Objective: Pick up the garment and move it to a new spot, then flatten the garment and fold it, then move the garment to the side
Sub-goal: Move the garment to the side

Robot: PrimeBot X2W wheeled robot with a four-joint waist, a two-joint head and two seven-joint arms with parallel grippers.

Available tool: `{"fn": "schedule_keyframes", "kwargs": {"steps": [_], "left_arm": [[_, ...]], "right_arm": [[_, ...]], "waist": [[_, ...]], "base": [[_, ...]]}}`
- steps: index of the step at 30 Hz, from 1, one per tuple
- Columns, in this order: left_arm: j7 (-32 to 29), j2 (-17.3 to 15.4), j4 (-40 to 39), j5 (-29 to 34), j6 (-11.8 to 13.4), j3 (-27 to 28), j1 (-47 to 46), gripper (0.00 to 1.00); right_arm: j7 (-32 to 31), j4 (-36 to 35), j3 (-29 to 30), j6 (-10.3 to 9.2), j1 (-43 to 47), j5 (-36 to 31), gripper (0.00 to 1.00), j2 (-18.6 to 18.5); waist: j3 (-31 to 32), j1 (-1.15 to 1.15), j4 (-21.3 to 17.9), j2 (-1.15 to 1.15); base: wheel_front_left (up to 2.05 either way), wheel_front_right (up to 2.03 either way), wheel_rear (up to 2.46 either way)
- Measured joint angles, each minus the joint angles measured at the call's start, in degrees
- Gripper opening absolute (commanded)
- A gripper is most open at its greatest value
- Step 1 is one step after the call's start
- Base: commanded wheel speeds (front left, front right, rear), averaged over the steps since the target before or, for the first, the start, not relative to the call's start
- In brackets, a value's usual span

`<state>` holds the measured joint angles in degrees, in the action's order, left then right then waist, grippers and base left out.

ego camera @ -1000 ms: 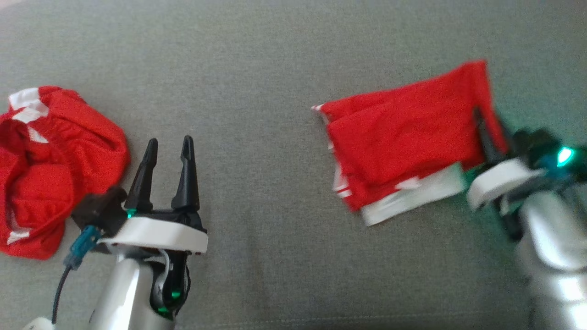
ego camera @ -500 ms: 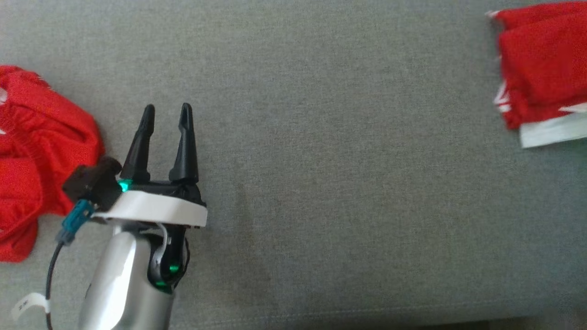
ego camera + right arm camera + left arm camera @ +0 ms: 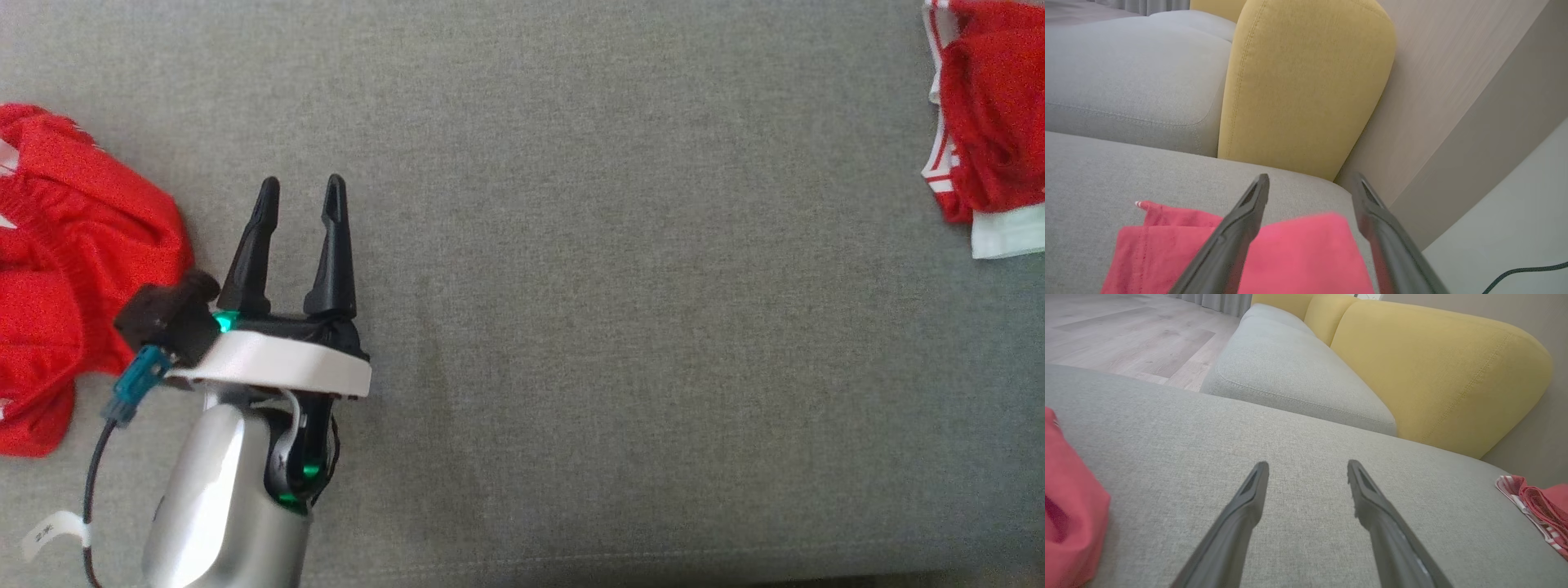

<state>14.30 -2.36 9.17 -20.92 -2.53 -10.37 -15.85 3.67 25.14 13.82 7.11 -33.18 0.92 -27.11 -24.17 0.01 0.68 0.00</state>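
The garment point(image 3: 996, 139), red with white trim and folded, lies at the far right of the grey cushion point(image 3: 571, 286). It also shows in the left wrist view as the garment point(image 3: 1541, 502) at the right edge. My right gripper point(image 3: 1310, 177) hangs open just above the garment point(image 3: 1306, 257), with nothing between its fingers. My left gripper point(image 3: 301, 184) stands open at the lower left, empty. In its own wrist view the left gripper point(image 3: 1307, 464) points across bare cushion.
A second, crumpled red garment point(image 3: 73, 269) lies left of my left gripper and touches nothing. Yellow back cushions point(image 3: 1306, 81) and a wall point(image 3: 1453, 102) stand beyond the folded garment, near the cushion's end. A further grey seat point(image 3: 1290, 367) and wooden floor point(image 3: 1106, 335) lie beyond.
My right gripper carried the folded garment far to the right, then opened and let it go. The head camera shifted a little. My left gripper stayed open.
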Motion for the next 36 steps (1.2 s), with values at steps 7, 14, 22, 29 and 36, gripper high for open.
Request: {"fn": "schedule_keyframes", "kwargs": {"steps": [7,14,22,29,36], "left_arm": [[0.01,0.01,0.22,-0.6,0.09,0.03,0.23,1.0],[0.0,0.0,-0.01,-0.94,0.59,0.33,2.35,1.0],[0.01,-0.02,-0.05,-1.1,1.0,0.01,6.99,1.0],[0.0,-0.07,0.46,0.15,1.11,-1.32,12.3,1.0],[0.0,-0.08,0.4,0.15,1.86,-1.86,14.67,1.0]], "right_arm": [[0.11,-3.59,-2.61,0.0,1.32,0.53,1.0,3.25],[3.19,-7.8,-9.73,0.0,4.36,4.15,1.0,10.48],[7.89,-8.67,-15.18,0.0,12.1,6.62,1.0,18.47],[9.77,-8.79,-15.3,0.0,19.9,6.42,1.0,23.03],[10.53,-8.99,-13.68,0.0,25.07,5.72,1.0,23.99]], "waist": [[3.01,0.0,0.16,0.0],[8.01,-0.01,0.52,0.0],[13.8,-0.01,0.97,0.0],[17.83,-0.01,0.78,0.0],[19.25,-0.01,0.53,0.0]], "base": [[0.0,0.0,0.0],[0.0,0.0,0.0],[0.0,0.0,0.0],[0.0,0.0,0.0],[0.0,0.0,0.0]]}}
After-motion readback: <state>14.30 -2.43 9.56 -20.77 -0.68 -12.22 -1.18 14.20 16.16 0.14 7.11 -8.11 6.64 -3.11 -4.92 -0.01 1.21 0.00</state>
